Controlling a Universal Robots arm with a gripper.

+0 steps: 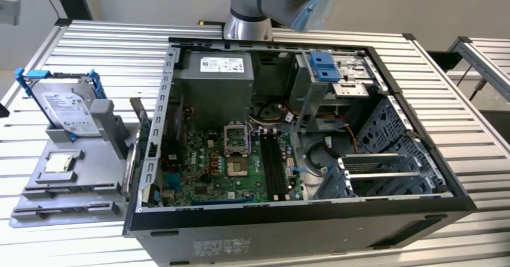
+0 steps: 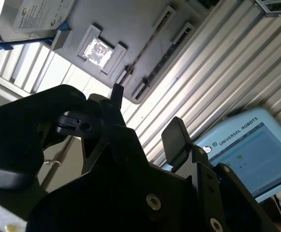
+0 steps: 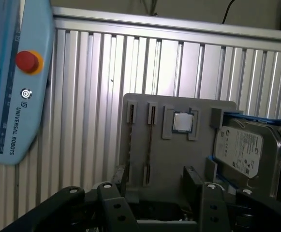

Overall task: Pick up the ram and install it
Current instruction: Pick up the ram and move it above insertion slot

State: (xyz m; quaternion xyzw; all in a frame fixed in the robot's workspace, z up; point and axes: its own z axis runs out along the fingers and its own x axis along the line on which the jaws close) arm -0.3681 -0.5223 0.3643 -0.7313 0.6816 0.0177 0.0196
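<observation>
A: Where is the ram (image 3: 150, 145) relative to the gripper (image 2: 147, 116)?

B: Ahead of it and well apart. It stands on its thin edge in the grey holder (image 3: 179, 159), in the slot just beside the processor chip (image 3: 183, 122). The hard drive (image 3: 244, 150) is on the chip's far side.

A: And its long axis?

B: In the first wrist view the stick runs roughly toward the gap between the fingers (image 2: 176, 137). I judge the jaws stand to either side of its line, facing its flat faces. In the exterior view the holder's slots run nine to three o'clock. The memory slots (image 1: 275, 165) on the board run twelve to six, so the two are a quarter turn apart.

A: What state is the gripper in?

B: Spread wide, with nothing in its grasp. In the second wrist view the slatted table (image 1: 111, 52) shows between the fingers.

A: How does the holder lie against the case?

B: In the exterior view it sits on the table at nine o'clock from the computer case (image 1: 279, 231). The arm (image 1: 255, 10) rises at the case's twelve o'clock. That puts the ram roughly toward eight o'clock from the arm, outside the case and not yet installed.

A: What does each view add?

B: The exterior view gives the open case and its memory slots. The wrist views give the fingers, the stick edge-on, and a teach pendant (image 3: 9, 96) off to one side of the holder.
</observation>
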